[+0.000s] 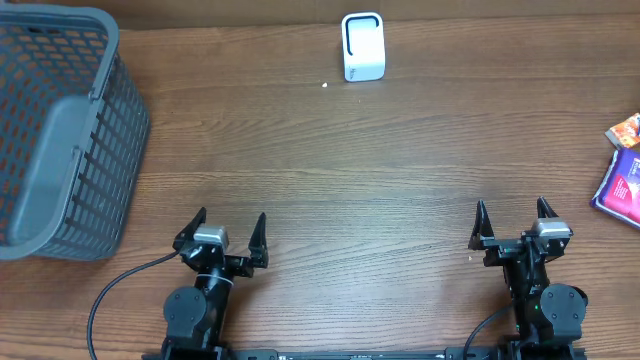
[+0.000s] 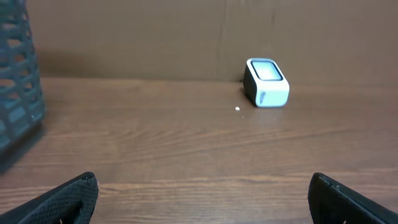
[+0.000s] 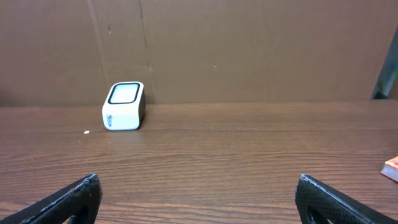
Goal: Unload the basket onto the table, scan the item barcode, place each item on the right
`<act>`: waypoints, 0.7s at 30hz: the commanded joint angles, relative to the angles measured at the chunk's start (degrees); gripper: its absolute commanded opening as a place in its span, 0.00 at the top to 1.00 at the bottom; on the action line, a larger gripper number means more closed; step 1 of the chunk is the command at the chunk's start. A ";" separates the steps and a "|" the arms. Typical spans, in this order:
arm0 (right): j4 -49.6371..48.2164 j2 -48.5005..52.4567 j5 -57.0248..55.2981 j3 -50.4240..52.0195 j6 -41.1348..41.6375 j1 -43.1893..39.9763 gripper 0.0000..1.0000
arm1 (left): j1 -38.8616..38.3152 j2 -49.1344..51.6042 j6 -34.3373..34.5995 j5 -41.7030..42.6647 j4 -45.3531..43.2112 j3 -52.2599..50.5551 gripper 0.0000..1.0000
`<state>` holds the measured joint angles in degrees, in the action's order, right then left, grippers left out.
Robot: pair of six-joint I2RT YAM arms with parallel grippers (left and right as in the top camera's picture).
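A small white barcode scanner (image 1: pixel 362 46) stands at the table's far edge; it also shows in the left wrist view as the scanner (image 2: pixel 267 83) and in the right wrist view as the scanner (image 3: pixel 124 106). At the right edge lies a purple item packet (image 1: pixel 620 189) with a small orange packet (image 1: pixel 625 131) beyond it; an orange corner (image 3: pixel 392 169) shows in the right wrist view. My left gripper (image 1: pixel 229 230) stands open near the front edge, nothing between its fingers. My right gripper (image 1: pixel 512 219) is open too, left of the packets and well apart from them.
A grey mesh basket (image 1: pixel 60 130) fills the far left of the table and shows as a basket wall (image 2: pixel 18 81) in the left wrist view. A tiny white speck (image 1: pixel 325 85) lies left of the scanner. Brown cardboard backs the table.
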<state>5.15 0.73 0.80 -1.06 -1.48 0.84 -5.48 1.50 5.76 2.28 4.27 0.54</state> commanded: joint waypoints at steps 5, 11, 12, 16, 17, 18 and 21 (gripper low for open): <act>-0.35 -0.57 -0.52 0.61 -0.07 0.28 0.00 | 3.04 -1.36 -0.90 -1.20 0.20 -0.26 0.00; -0.35 -0.57 -0.52 0.61 -0.07 0.28 0.00 | 4.37 -1.36 -1.44 -1.46 0.24 -0.26 0.00; -0.35 -0.57 -0.52 0.61 -0.07 0.28 0.00 | 4.37 -1.36 -2.54 -1.55 0.22 -0.26 0.00; -0.35 -0.57 -0.52 0.61 -0.07 0.28 0.00 | 4.37 -1.36 -6.80 -2.12 0.26 -0.26 0.00; -0.35 -0.57 -0.52 0.61 -0.07 0.28 0.00 | 4.37 -1.36 -7.61 -2.12 0.28 -0.26 0.00; -0.35 -0.57 -0.52 0.61 -0.07 0.28 0.00 | 4.37 -1.36 -7.98 -2.29 0.31 -0.26 0.00; -0.35 -0.57 -0.52 0.61 -0.07 0.28 0.00 | 4.37 -1.36 -7.96 -2.73 0.33 -0.26 0.00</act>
<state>5.17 0.73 0.82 -1.06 -1.50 0.84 -1.72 0.91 0.38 0.73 4.45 0.54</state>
